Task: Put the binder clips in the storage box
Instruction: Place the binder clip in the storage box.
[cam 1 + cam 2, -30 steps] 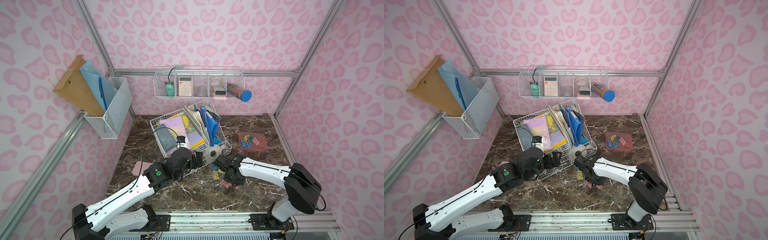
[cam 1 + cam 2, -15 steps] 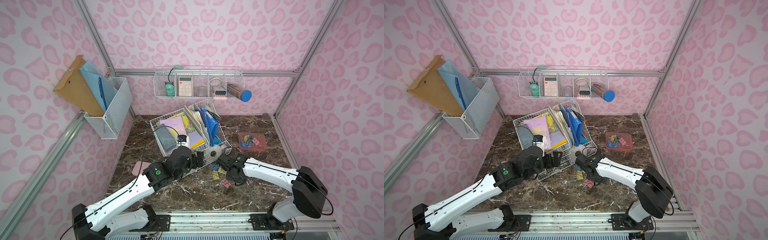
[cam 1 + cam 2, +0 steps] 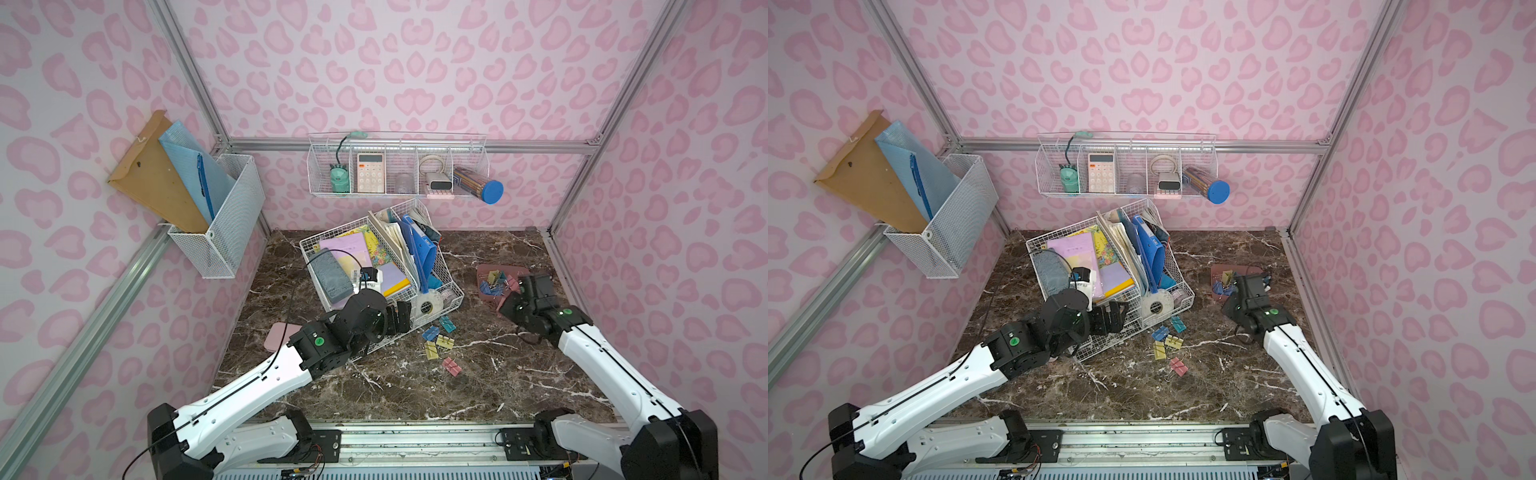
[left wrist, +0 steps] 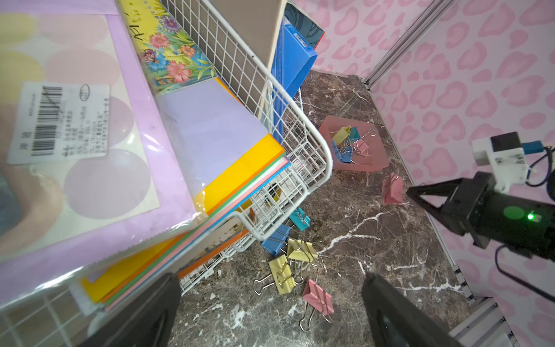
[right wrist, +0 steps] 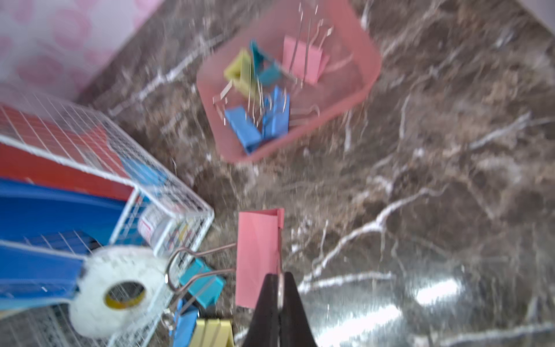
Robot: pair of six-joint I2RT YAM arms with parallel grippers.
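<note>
While several binder clips (image 4: 345,147) lie in the storage box (image 4: 360,166), right jaws pinch a pink clip (image 5: 256,255); five lie loose mid-counter (image 4: 375,240); left jaws gape.

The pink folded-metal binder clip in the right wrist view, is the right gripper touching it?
Touching. The right wrist view shows the right gripper shut on the pink folded-metal binder clip, its two black fingers pinching the clip's edge with no gap.
</note>
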